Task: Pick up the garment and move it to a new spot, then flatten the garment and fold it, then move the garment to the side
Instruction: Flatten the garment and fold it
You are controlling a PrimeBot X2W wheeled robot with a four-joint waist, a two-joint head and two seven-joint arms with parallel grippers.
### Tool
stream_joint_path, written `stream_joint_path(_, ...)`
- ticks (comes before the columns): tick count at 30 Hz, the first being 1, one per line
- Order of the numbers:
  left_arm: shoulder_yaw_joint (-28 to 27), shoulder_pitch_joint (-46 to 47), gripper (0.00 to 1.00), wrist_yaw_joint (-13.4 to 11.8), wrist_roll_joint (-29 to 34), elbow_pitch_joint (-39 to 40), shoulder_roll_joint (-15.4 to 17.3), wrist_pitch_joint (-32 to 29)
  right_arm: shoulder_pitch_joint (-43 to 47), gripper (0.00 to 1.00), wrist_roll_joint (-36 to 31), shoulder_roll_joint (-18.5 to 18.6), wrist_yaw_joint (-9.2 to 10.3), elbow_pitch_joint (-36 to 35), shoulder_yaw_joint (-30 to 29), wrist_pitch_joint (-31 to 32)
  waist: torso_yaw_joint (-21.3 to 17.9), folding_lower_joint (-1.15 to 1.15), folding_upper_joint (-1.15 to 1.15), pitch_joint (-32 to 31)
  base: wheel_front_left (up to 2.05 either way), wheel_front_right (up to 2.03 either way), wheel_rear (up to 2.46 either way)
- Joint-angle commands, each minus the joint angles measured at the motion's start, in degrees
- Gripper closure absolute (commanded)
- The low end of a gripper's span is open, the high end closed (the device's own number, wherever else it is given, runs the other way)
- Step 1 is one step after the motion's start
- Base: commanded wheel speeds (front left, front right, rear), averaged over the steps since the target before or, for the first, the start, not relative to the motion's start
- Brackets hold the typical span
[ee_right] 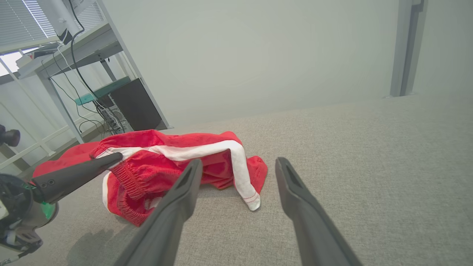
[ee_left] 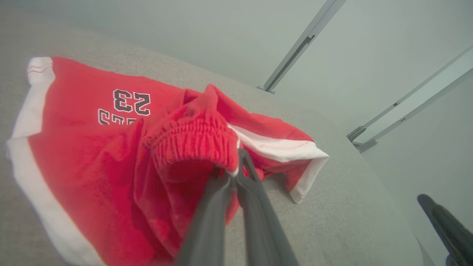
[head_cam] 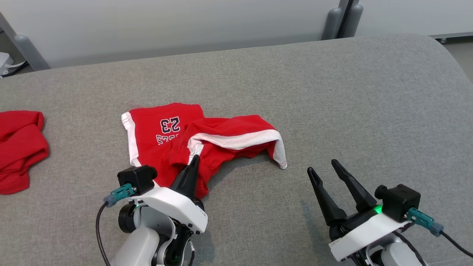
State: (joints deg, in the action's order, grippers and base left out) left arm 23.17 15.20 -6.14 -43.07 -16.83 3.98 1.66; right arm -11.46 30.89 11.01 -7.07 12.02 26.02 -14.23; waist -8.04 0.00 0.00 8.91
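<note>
We pinch the elastic waistband (ee_left: 192, 142) of the red garment (head_cam: 221, 129), which lies crumpled at centre-left of the head view. Our left gripper (head_cam: 194, 159) is clamped on it, ready to lift. Our right gripper (head_cam: 322, 166) hovers wide and empty at lower right, free to assist.

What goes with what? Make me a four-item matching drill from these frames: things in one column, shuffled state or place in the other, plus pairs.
1 left tool
2 right tool
3 shorts
4 second red cloth

A open, holding nothing
B far left on the grey surface
C shut on the shorts
D crumpled, "23" showing

Pairs: 1-C, 2-A, 3-D, 4-B
</note>
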Motion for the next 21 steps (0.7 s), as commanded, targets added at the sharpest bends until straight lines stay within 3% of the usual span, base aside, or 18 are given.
stream_joint_path(1, -1.86, 2.23, 1.0, 0.29, -0.5, 2.08, 0.18, 0.65, -1.28, 0.0, 0.04, 0.35, -0.42, -1.05, 0.47, -0.77, 0.22, 0.0, 0.0, -0.12, 0.0, 0.0, 0.0)
stream_joint_path(14, -2.3, -3.79, 1.0, -1.46, -1.0, 10.77, 3.64, -1.44, -3.18, 0.0, 3.41, 0.73, -0.42, 8.37, 4.55, -0.77, 3.55, 0.0, 0.0, -1.25, 0.0, 0.0, 0.0)
stream_joint_path(21, -2.27, -4.34, 1.0, -2.31, -0.79, 13.12, 4.55, -2.26, -9.06, 0.0, 1.94, 0.77, -0.42, 17.62, 7.87, -0.77, 5.01, 0.0, 0.0, -0.87, 0.0, 0.0, 0.0)
